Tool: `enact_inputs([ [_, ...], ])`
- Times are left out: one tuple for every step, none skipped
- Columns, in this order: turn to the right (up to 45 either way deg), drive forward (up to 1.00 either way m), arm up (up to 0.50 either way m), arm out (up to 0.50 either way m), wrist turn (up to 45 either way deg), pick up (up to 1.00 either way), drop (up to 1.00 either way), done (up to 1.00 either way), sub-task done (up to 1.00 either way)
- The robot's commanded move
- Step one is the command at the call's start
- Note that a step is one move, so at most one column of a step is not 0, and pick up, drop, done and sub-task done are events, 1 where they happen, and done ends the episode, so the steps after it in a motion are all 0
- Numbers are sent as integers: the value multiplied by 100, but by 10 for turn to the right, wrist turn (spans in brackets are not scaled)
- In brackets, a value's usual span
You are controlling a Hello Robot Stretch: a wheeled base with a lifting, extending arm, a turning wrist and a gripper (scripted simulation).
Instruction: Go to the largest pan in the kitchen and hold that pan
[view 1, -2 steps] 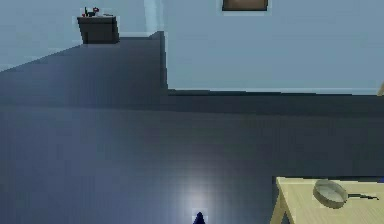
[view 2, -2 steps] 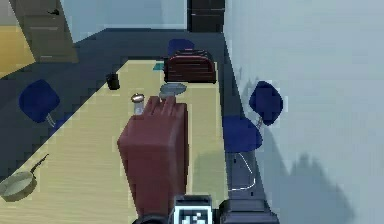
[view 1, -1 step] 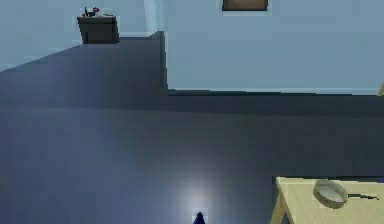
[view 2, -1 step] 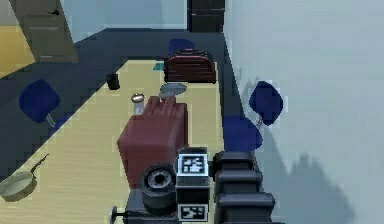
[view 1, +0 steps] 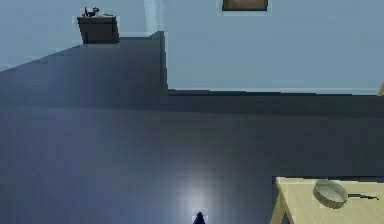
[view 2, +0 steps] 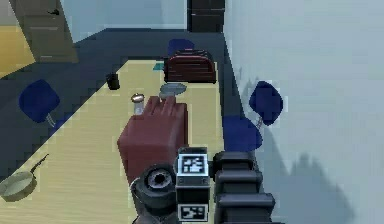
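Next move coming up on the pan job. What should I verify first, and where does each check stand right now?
1. Pan found: ok. A grey pan lies on the table at the arm side view's lower left, handle pointing up and right.
2. It is the largest pan: cannot tell. A grey round dish lies farther along the table.
3. Gripper lined up with the pan: not ok. The gripper is well to the pan's right in the arm side view.
4. Reach line free: not ok. A dark red box stands just beyond the gripper.
5. Gripper free of load: cannot tell. The box stands behind it.
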Motion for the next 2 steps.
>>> enact_inputs([
  [0, 0, 0, 0, 450, 0, 0, 0, 0],
  [0, 0, 0, 0, 450, 0, 0, 0, 0],
])
